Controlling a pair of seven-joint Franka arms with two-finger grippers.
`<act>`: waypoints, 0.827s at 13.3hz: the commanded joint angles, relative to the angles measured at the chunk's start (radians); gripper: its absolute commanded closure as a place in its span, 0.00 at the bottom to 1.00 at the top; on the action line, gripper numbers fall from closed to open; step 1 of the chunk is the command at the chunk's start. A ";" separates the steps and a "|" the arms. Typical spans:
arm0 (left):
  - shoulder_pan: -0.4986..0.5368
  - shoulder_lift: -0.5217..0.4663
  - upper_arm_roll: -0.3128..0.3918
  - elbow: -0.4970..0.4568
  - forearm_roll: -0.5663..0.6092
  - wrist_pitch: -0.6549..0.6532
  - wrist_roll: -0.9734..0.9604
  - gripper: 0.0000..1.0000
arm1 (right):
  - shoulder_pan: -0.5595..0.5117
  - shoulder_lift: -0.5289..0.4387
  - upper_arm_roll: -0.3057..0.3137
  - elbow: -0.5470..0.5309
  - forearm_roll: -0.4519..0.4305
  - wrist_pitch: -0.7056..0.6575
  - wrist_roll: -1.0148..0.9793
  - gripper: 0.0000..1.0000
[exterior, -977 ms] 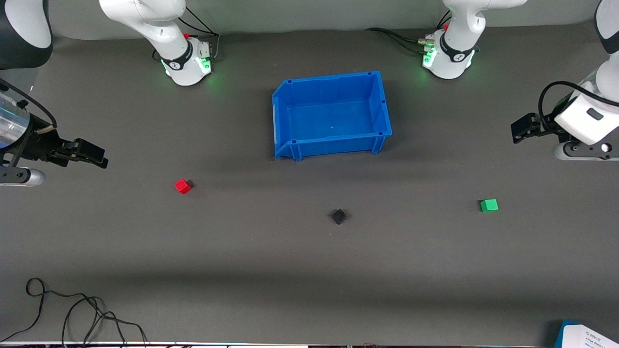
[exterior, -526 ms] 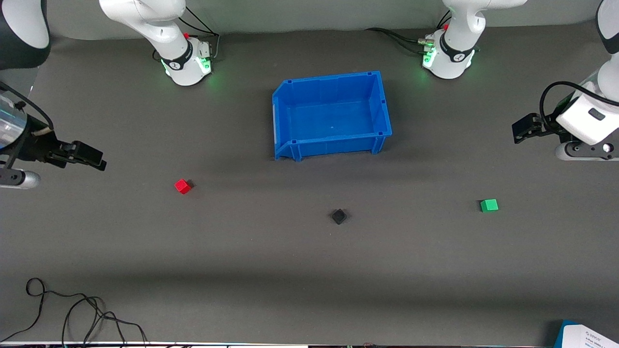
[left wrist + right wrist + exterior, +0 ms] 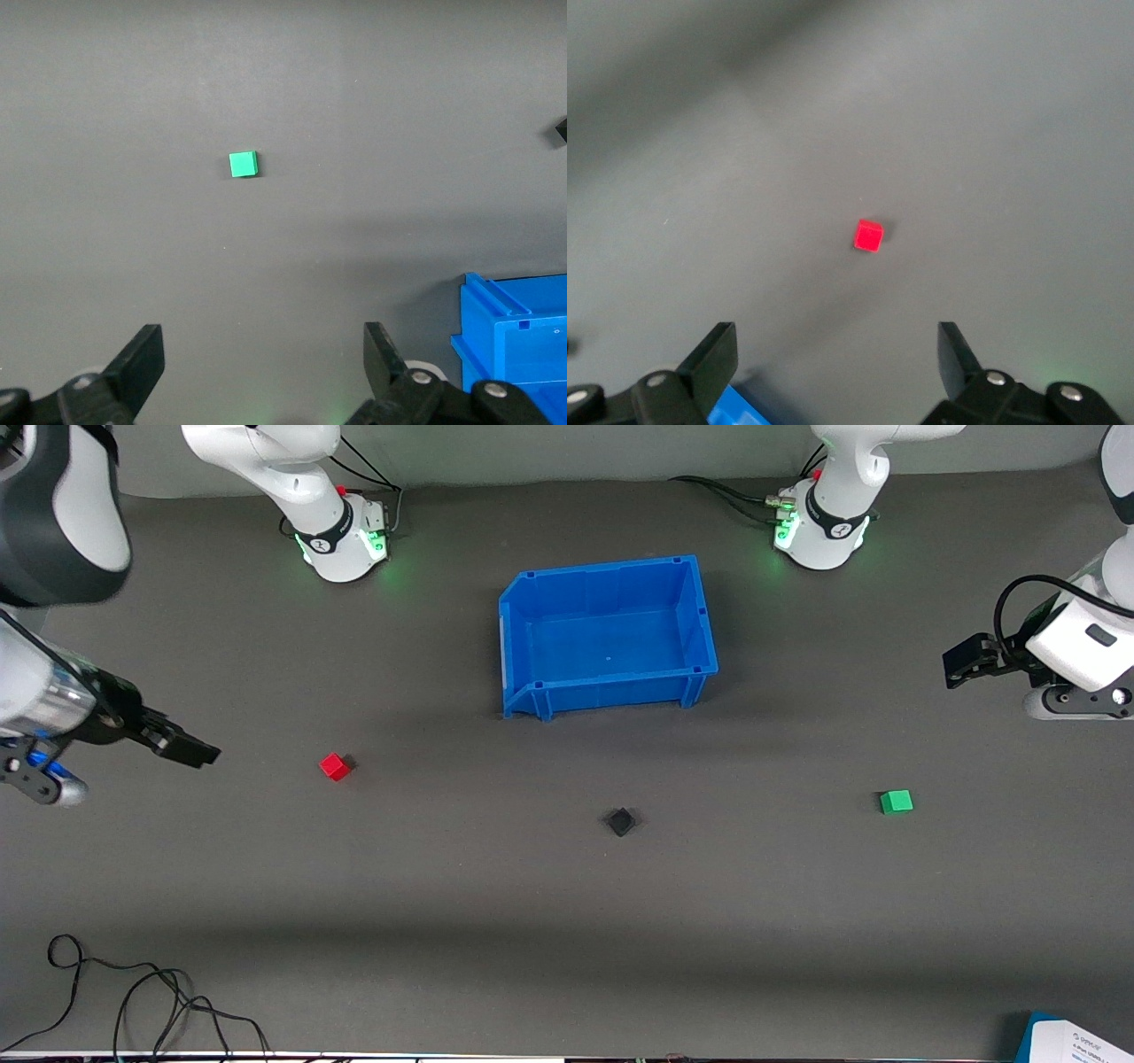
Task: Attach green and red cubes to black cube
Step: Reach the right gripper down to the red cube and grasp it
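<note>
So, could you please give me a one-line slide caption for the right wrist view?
Open right gripper above the gray table, red cube lying ahead between its fingers.

The table (image 3: 443, 886) is covered in plain dark grey, with no pattern. On it the red cube (image 3: 334, 766) is bright red, the green cube (image 3: 896, 802) bright green, and the black cube (image 3: 621, 821) matte black, clearly darker than the cover. The storage bin (image 3: 700, 615) is solid blue. Both arms are white with black joints, their bases glowing green; the left gripper (image 3: 263, 359) and right gripper (image 3: 837, 359) have black fingers. A black cable (image 3: 133, 992) lies coiled.
</note>
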 commanded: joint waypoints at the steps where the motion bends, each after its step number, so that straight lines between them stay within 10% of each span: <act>1: 0.010 -0.005 0.000 0.001 -0.004 -0.004 0.014 0.00 | 0.031 0.027 -0.007 -0.062 0.011 0.006 0.279 0.00; 11: 0.025 -0.004 0.000 -0.002 -0.002 0.003 -0.016 0.00 | 0.029 0.048 -0.029 -0.508 -0.052 0.509 0.419 0.00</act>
